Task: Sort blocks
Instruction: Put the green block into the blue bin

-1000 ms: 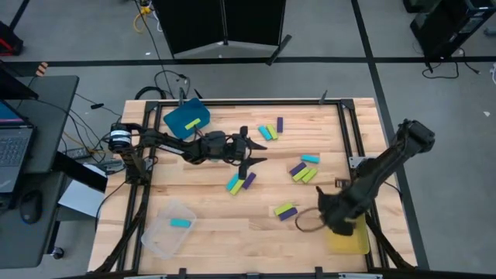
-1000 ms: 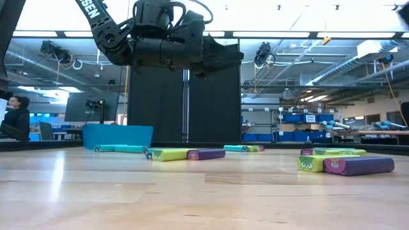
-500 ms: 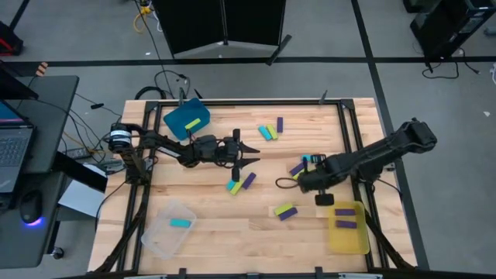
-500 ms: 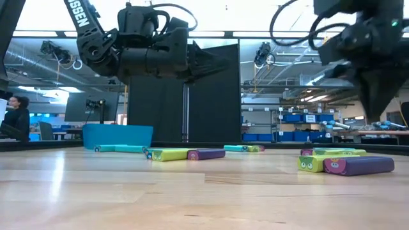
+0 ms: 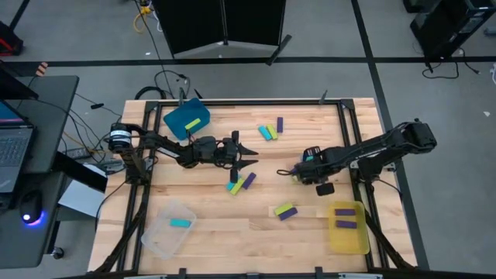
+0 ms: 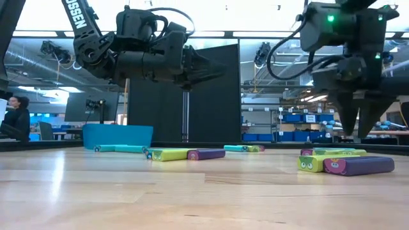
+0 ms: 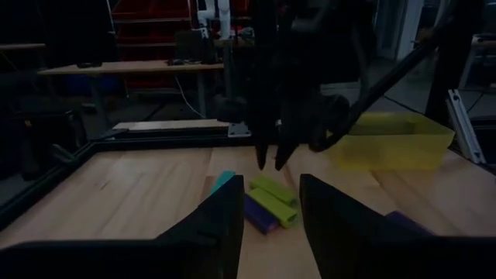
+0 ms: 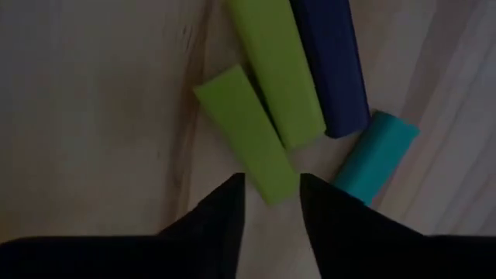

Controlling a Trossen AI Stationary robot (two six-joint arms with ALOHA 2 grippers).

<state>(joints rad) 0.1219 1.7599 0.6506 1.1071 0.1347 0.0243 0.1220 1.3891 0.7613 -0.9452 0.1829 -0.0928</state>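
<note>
My right gripper [image 5: 299, 172] hangs open over a cluster of blocks: two lime ones [image 8: 249, 146], a purple one [image 8: 329, 66] and a cyan one [image 8: 376, 164]. Its fingertips [image 6: 350, 130] point down just above them, holding nothing. My left gripper [image 5: 249, 157] is open and empty, raised above a cyan block, a lime block [image 5: 234, 186] and a purple block [image 5: 249, 180]. More blocks lie at the back middle [image 5: 268, 132] and as a lime and purple pair in front [image 5: 285, 211]. The left wrist view shows the right gripper [image 7: 271, 159] over the cluster.
A yellow bin [image 5: 347, 239] at the front right holds two purple blocks. The blue bin [image 5: 180, 122] at the back left holds a lime block. A clear bin [image 5: 159, 236] at the front left holds a cyan block. A person sits beyond the table [image 6: 14, 115].
My right arm swung from the yellow bin to above the block cluster and its gripper opened. The left gripper drew back slightly to the left and its fingers narrowed a little.
</note>
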